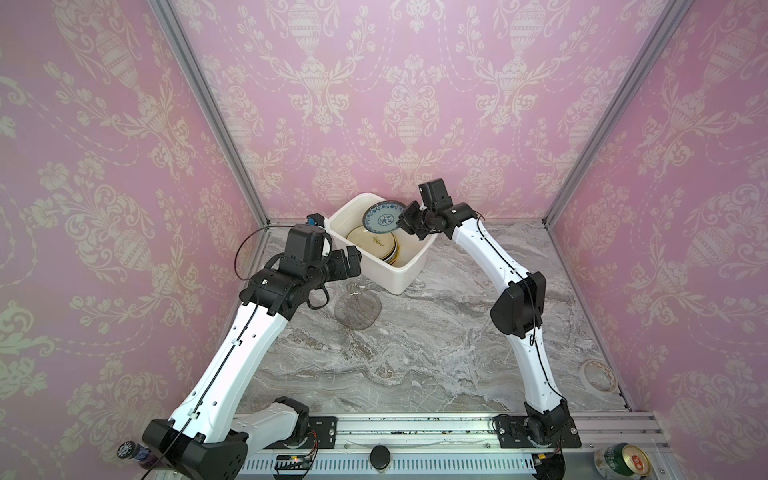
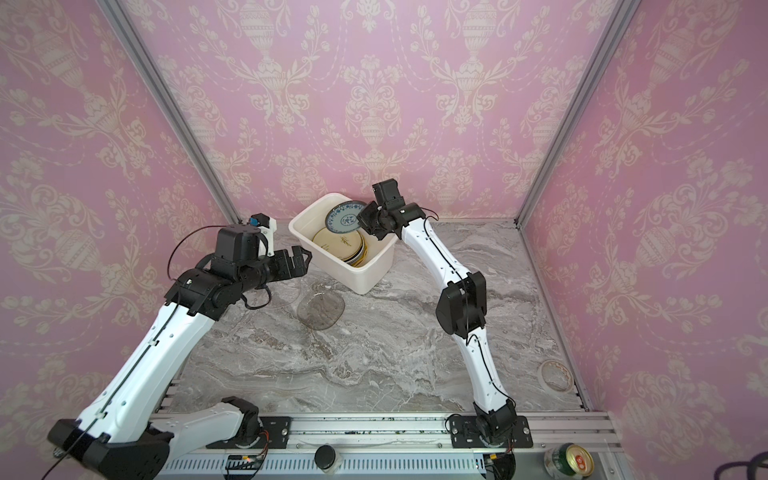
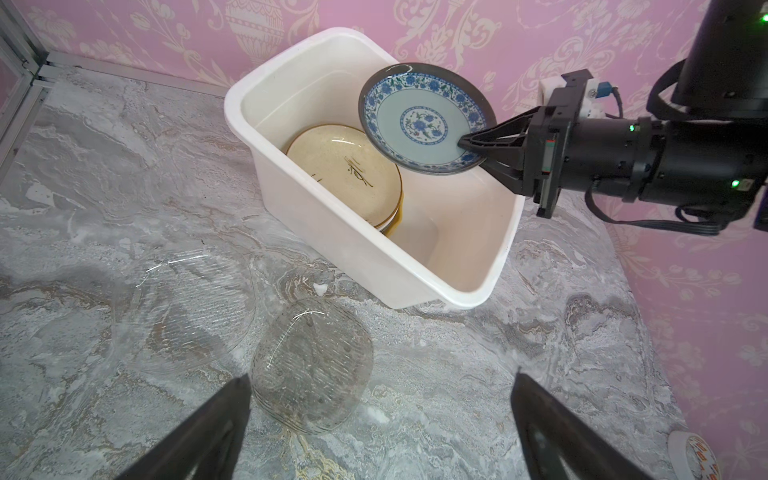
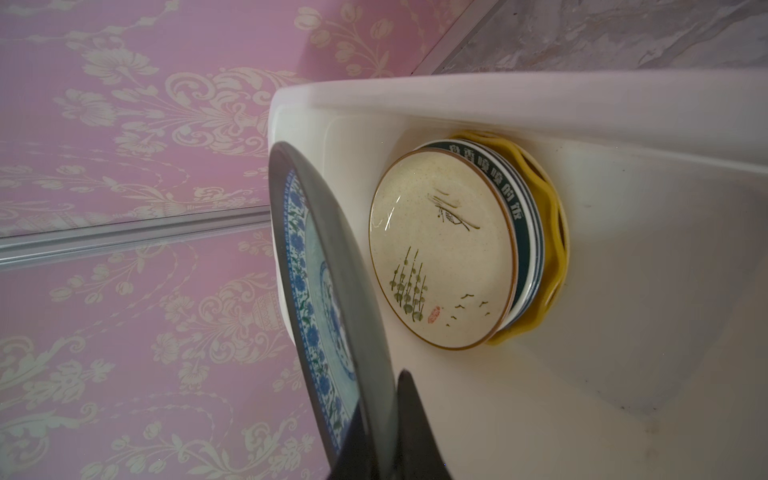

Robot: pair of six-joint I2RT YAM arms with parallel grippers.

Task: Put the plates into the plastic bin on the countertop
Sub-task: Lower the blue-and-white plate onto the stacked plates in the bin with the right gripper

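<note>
Nearest the lens in the left wrist view, the left gripper (image 3: 382,376) shows two dark fingers spread as wide as they go, with nothing between them. Just beyond them a clear smoky glass plate (image 3: 311,365) lies flat on the countertop (image 3: 436,340). What looks like a second, fainter glass plate (image 3: 183,307) lies beside it. In a top view the clear smoky glass plate (image 1: 357,309) sits at about 6 o'clock from the left gripper (image 1: 349,262), so that arm is plainly the nearer one for it.

The move in hand belongs to the right gripper (image 3: 469,149), though. Its jaws are pinched onto the rim of the small blue patterned plate (image 3: 419,120), reaching in over the plastic bin (image 3: 353,249) from 3 o'clock. The plate hangs tilted above the bin's far end, apart from the cream plate (image 3: 340,174) that tops the stack inside. That stack lies at roughly 7 o'clock from the held plate, and lower. The bin's long axis runs about 10 to 4 o'clock. I judge that a short drop towards the stack, then a release, is what this plate needs.
</note>
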